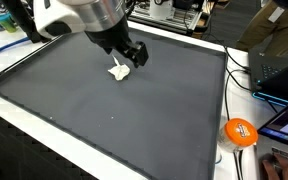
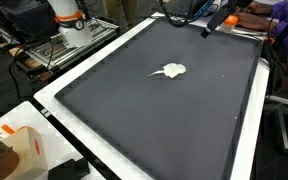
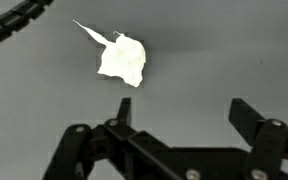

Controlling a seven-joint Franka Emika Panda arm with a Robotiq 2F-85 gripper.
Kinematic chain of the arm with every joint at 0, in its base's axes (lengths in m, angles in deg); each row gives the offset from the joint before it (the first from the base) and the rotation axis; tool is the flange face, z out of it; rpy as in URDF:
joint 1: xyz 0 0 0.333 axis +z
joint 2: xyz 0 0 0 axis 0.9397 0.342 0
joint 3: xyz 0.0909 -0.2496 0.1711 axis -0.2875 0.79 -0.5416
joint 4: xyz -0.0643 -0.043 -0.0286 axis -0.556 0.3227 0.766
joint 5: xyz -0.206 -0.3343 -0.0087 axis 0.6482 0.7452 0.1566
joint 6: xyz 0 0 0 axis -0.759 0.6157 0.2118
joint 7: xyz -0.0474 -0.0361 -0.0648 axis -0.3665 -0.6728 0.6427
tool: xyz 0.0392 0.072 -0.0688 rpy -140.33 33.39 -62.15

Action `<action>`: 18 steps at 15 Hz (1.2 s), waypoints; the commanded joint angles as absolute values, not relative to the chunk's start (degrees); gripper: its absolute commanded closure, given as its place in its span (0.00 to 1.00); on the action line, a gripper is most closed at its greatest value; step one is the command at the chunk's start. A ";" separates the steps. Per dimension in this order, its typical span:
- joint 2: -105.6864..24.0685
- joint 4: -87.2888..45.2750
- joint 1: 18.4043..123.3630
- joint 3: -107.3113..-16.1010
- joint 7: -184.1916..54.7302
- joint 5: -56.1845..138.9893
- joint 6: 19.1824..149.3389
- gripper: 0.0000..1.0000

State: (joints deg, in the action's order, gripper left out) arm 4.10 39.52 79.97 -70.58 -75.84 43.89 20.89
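Close in on the wrist view, the pincer (image 3: pixel 184 118) is hanging wide open, its black fingers (image 3: pixel 252 118) spread apart and gripping nothing. Well past the fingertips, the crumpled white scrap (image 3: pixel 122 60) is lying on the dark grey mat (image 3: pixel 214 50), one thin point sticking out to the left. Paper or cloth, I cannot tell.

Out to an exterior view now: an orange round thing (image 1: pixel 241 132) is sitting off the mat's near right corner. Farther in, the pincer (image 1: pixel 132 60) is hovering well above the scrap (image 1: pixel 119 71), over the far half of the mat. No fingertip is brushing it. In an exterior view the scrap (image 2: pixel 171 70) is resting alone, well apart from the white rim of the counter (image 2: pixel 92 64).

Reading the progress: the pincer is still high above the scrap with its jaws standing wide, but no grip is made yet. The scrap is lying free and unlifted.
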 commanded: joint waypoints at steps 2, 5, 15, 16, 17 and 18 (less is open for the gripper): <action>2.96 38.95 79.29 -71.94 -74.03 42.82 20.90 0.00; 2.64 38.84 79.25 -72.02 -73.85 42.82 20.90 0.00; 0.07 29.15 71.25 -73.60 -71.03 38.67 23.42 0.00; -0.68 27.20 69.65 -74.30 -70.87 36.90 24.76 0.00; -1.63 24.96 68.04 -75.18 -70.10 34.89 26.63 0.00; -2.76 22.37 66.71 -75.84 -69.30 33.26 29.11 0.00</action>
State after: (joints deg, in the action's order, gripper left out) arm 2.06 31.84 70.83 -73.19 -70.88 38.13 23.68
